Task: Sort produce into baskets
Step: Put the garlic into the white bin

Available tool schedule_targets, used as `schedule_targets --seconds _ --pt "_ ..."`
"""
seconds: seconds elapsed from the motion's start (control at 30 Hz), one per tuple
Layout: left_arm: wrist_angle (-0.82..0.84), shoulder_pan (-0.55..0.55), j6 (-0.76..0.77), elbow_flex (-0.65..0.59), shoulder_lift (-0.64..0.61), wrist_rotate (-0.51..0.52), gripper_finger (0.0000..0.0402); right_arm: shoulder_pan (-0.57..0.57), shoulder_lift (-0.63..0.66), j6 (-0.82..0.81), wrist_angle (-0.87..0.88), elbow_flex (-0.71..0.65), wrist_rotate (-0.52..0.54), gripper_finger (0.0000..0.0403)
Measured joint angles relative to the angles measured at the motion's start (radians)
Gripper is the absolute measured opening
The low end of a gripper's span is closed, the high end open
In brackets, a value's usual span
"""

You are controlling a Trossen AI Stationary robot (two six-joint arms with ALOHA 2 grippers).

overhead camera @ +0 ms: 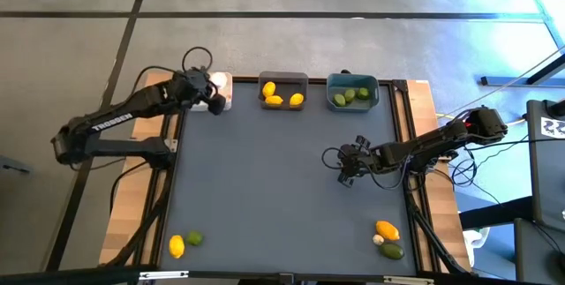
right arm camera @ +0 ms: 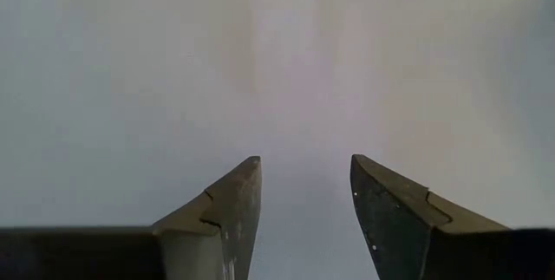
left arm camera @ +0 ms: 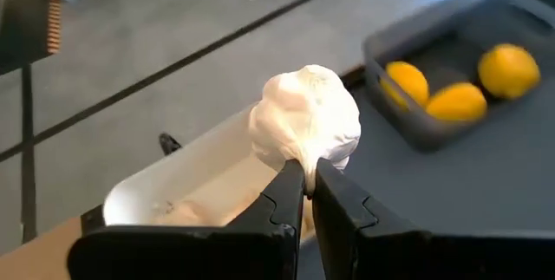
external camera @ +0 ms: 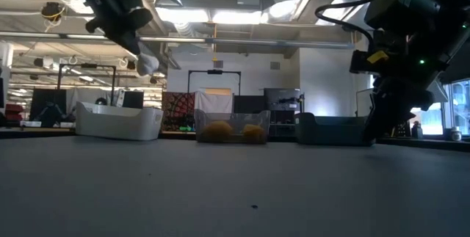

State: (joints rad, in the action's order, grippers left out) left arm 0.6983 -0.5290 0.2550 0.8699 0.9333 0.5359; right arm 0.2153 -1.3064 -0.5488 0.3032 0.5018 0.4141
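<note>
Garlic over the white bin

The left pincer (left arm camera: 305,169) pinches a white garlic (left arm camera: 305,126) by its stem, up in the air above the white bin (left arm camera: 178,185). Lemons (overhead camera: 281,96) sit in the grey bin (overhead camera: 283,78) and limes (overhead camera: 350,96) in the blue bin (overhead camera: 352,79). The right pincer (right arm camera: 305,169) hangs half open over the bare desk (overhead camera: 265,179), holding nothing.

Shows only the right gripper (right arm camera: 303,198) over bare grey table surface (right arm camera: 277,63). Has 2 dark fingers (right arm camera: 395,215) rising from the frame's lower edge, tips apart, with a clear gap between them. Holds nothing. Touches nothing visible.
</note>
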Motion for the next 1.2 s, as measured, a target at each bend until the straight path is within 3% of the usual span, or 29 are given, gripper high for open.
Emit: schedule_targets --seconds 0.57,1.2 --pt "-0.353 -0.156 -0.019 -0.268 0.024 0.0 0.0018 0.0 0.0 0.0 -0.016 0.0 0.029 0.0179" --pt "-0.396 -0.184 -0.02 -0.324 0.218 -0.024 0.0018 0.0 0.0 0.0 -0.018 0.0 0.031 0.0179"
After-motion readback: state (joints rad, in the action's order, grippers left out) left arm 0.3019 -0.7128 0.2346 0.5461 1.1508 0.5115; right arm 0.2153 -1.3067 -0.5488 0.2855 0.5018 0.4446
